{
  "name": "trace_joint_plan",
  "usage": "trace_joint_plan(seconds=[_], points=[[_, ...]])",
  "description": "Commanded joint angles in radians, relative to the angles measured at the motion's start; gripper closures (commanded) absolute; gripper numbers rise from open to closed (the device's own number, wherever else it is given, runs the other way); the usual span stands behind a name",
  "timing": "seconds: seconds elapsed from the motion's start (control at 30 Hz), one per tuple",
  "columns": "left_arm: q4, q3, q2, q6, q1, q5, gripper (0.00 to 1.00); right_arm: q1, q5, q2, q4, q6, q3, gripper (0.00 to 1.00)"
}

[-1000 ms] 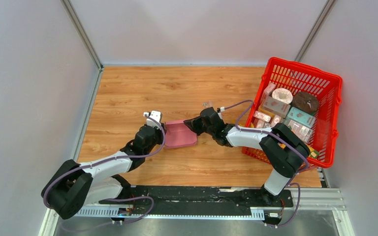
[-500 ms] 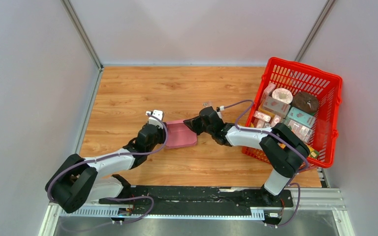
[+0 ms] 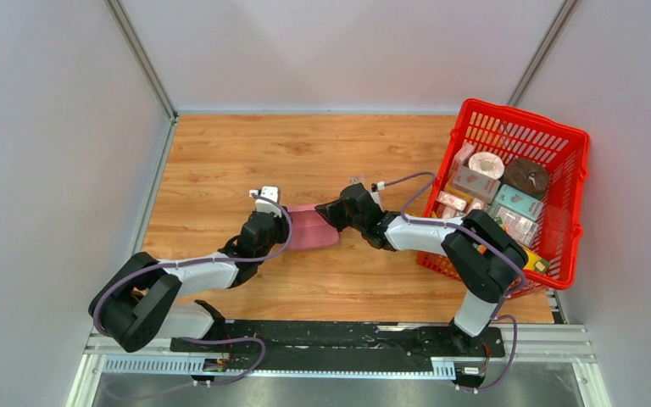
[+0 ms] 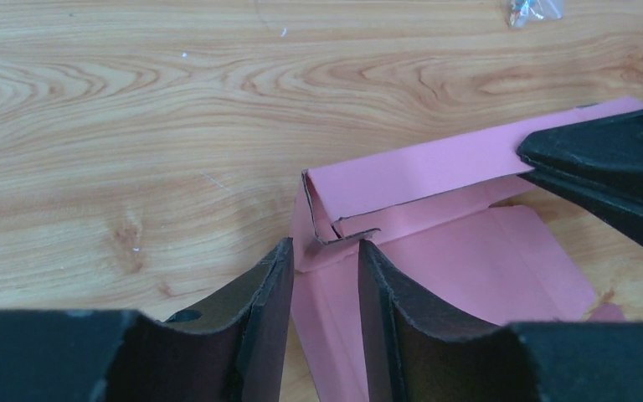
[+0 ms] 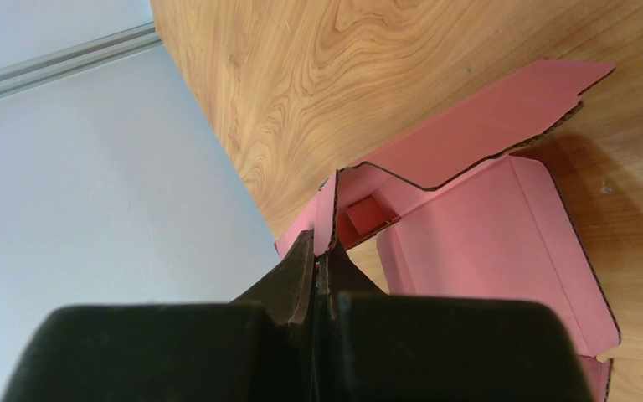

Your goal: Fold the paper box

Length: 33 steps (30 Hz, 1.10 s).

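The pink paper box lies part-folded on the wooden table, its back wall raised. My left gripper is at the box's left end. In the left wrist view its fingers are apart and straddle the left corner of the box, where a small tab is tucked in. My right gripper is at the box's right end. In the right wrist view it is shut on the edge of an upright side wall of the box.
A red mesh basket with several printed cartons stands at the right edge of the table. A small clear scrap lies just behind the right gripper and also shows in the left wrist view. Grey walls surround the table.
My left gripper has barely moved, staying at the box's left end. My right gripper has stayed in place, still holding the box.
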<state>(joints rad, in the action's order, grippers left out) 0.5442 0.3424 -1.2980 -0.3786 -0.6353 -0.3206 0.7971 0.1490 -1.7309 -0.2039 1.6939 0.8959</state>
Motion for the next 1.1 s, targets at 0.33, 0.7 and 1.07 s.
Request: trace_joint_plan(seconds=[0.33,0.7,1.07], points=[[0.106,0.075,-0.103,0.003,-0.072,-0.222,0.86,0.021,-0.002,-0.018,0.064,-0.042,-0.008,1.00],[0.109,0.119,-0.205,0.021,-0.093,-0.279,0.77,0.021,-0.011,-0.013,0.046,-0.030,-0.018,1.00],[-0.081,0.202,-0.296,-0.071,-0.147,-0.531,1.00,0.037,0.004,0.010,0.044,-0.036,-0.028,1.00]])
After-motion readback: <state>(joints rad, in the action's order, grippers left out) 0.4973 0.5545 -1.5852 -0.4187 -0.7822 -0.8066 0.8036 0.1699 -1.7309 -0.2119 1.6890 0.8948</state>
